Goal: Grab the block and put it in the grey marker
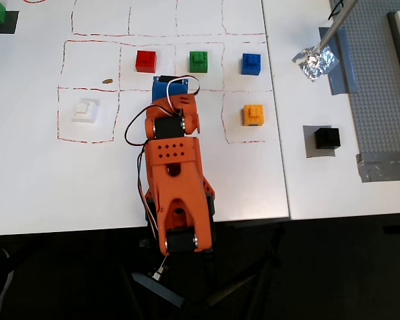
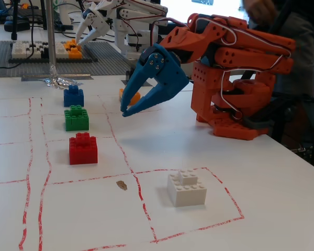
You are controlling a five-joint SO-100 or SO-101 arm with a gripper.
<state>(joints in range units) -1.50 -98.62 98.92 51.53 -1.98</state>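
In the overhead view the black block (image 1: 327,139) sits on the grey marker (image 1: 309,144), on the right-hand table, touching nothing else. My blue gripper (image 1: 168,83) is far to the left of it, over the red-lined grid just below the red and green bricks. The fixed view shows the gripper (image 2: 124,111) closed and empty, fingertips pointing down toward the table a little above it. The block and the marker are hidden in the fixed view.
Red (image 1: 145,61), green (image 1: 199,61), blue (image 1: 251,64), orange (image 1: 253,115) and white (image 1: 85,110) bricks stand in the grid. Crumpled foil (image 1: 315,61) and a studded grey baseplate (image 1: 380,87) lie at the right. A white arm (image 2: 120,15) stands behind in the fixed view.
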